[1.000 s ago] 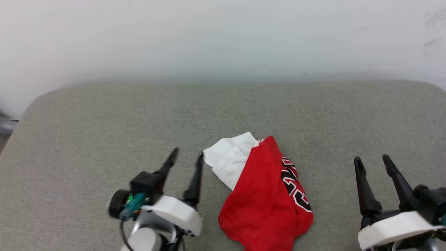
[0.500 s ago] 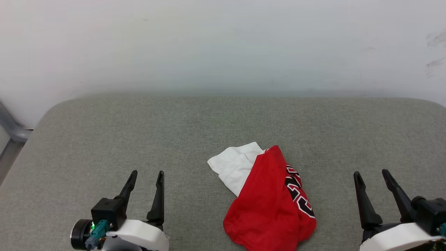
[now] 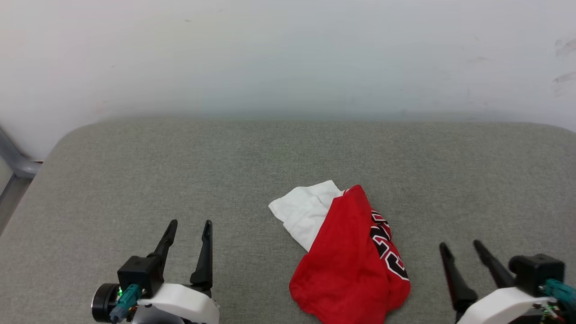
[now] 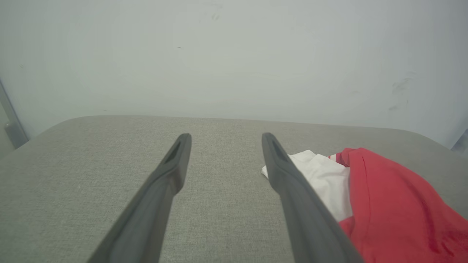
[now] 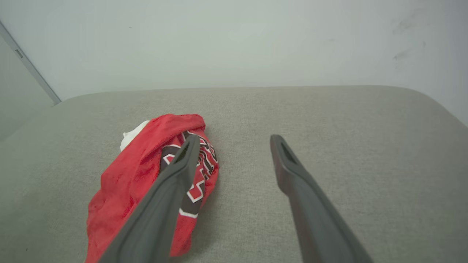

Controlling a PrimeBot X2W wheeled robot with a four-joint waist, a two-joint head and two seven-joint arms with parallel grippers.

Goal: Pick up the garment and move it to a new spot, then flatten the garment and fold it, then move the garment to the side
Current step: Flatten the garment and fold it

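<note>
The garment [image 3: 346,256] lies crumpled on the grey cushioned surface [image 3: 288,157], near its front middle: red cloth with a white sleeve poking out at the upper left and black-and-white lettering along its right side. My left gripper [image 3: 190,223] stands open to the garment's left, apart from it, with nothing between its fingers. The left wrist view has the garment [image 4: 387,212] just right of the open left gripper [image 4: 223,136]. On the right, my right gripper [image 3: 461,245] is open and empty. Seen from the right wrist, the garment [image 5: 131,182] lies left of the right gripper [image 5: 234,138].
A pale wall [image 3: 288,54] rises directly behind the grey surface. A grey metal frame piece [image 3: 13,166] stands past the surface's left edge. The surface's corners are rounded.
My left gripper drew back down and to the left, away from the white sleeve. The right gripper dropped lower and slightly left in the last half second. The head camera shifted a little; the garment stayed put.
</note>
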